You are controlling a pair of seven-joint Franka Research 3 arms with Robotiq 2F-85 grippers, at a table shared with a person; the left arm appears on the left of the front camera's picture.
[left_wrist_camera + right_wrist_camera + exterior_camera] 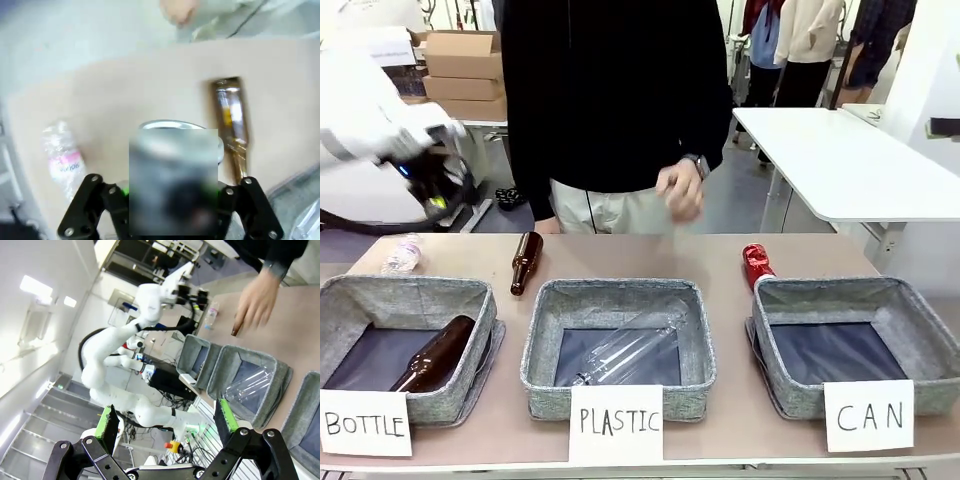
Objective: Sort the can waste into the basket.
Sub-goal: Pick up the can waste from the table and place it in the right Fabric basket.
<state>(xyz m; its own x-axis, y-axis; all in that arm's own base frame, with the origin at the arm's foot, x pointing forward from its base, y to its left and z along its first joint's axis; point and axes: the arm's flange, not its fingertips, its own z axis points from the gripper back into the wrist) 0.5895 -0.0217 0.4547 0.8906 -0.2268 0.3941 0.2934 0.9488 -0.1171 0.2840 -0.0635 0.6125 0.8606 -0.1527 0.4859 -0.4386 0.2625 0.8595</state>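
L wrist view is motion-smeared throughout. The can [170, 126] gripped by left gripper [169, 189] sits mostly under blur, w/ only its silver rim showing & print unreadable. Plastic bottle [64, 162] label illegible. Front view: red can [756, 264] bottom hidden behind basket [825, 292] far wall; person's hand [681, 188] blurred.

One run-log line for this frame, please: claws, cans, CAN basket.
left claw: shut on silver-rimmed can, raised | right claw: open | red crushed can: on table behind CAN basket | basket: holds no can
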